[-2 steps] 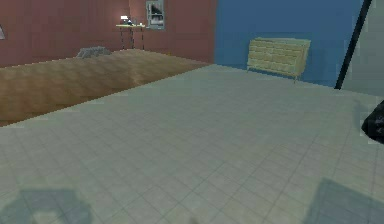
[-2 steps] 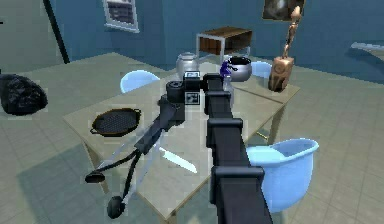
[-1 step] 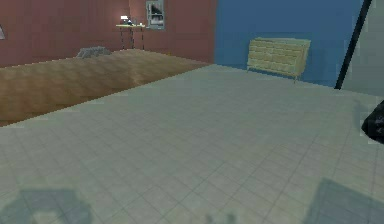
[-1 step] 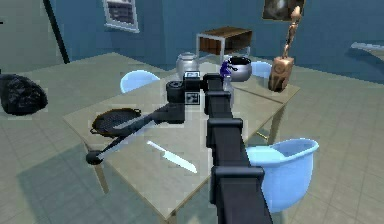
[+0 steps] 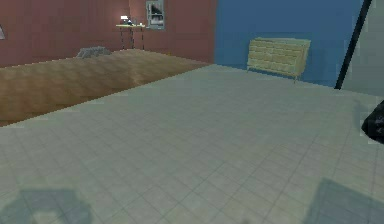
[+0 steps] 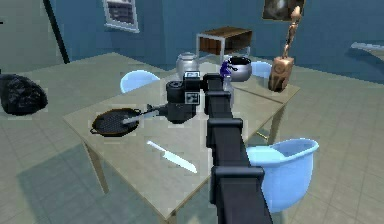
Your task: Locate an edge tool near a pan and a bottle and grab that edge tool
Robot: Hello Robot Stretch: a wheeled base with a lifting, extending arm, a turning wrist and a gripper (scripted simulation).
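Pale knife (image 6: 172,157) lies flat on the wooden table (image 6: 105,150), on its near side, a little apart from the black pan (image 6: 112,122) beyond it. The arm (image 6: 228,150) reaches over the table, gripper (image 6: 165,110) by the pan's handle end. Can't tell how its fingers are set or whether it holds anything. Blue chair (image 6: 285,165) beside the table.

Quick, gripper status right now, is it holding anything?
Gripper: cannot be told whether it holds anything; its far end is at the pan on the table. The knife lies flat on that table.
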